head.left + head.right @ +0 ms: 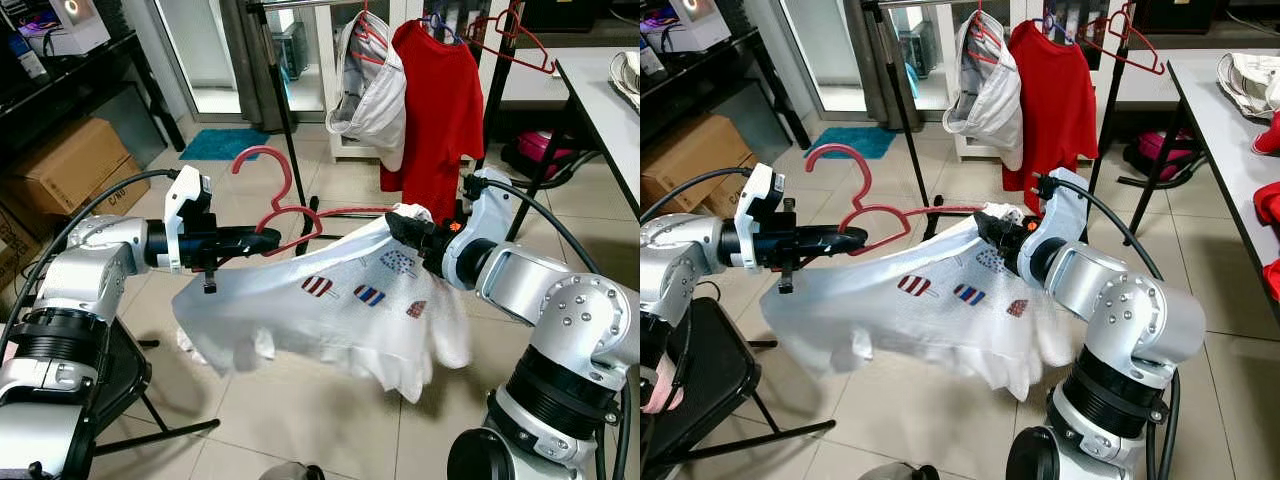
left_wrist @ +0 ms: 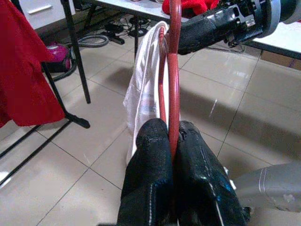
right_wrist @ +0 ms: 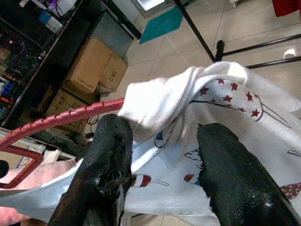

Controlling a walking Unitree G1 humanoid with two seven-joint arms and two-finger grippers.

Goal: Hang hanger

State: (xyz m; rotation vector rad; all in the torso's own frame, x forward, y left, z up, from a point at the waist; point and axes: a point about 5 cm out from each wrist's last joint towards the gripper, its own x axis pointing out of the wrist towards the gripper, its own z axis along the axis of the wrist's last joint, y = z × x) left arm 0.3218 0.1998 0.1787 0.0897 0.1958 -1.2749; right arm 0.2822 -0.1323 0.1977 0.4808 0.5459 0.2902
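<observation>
One red hanger (image 1: 275, 200) pinched in the left claw (image 1: 262, 240); right claw (image 3: 162, 155) spread around one white shirt (image 1: 330, 310).

The white shirt (image 1: 330, 300) is covering the far arm of the red hanger (image 1: 275, 205), and its lower hem is appearing motion-blurred at centre frame. The right gripper (image 3: 160, 155) tips are showing against the cloth in the head views. The frame's top edge is cutting off the clothes rack (image 1: 285, 110). The table (image 1: 600, 110) is running off the right edge.
</observation>
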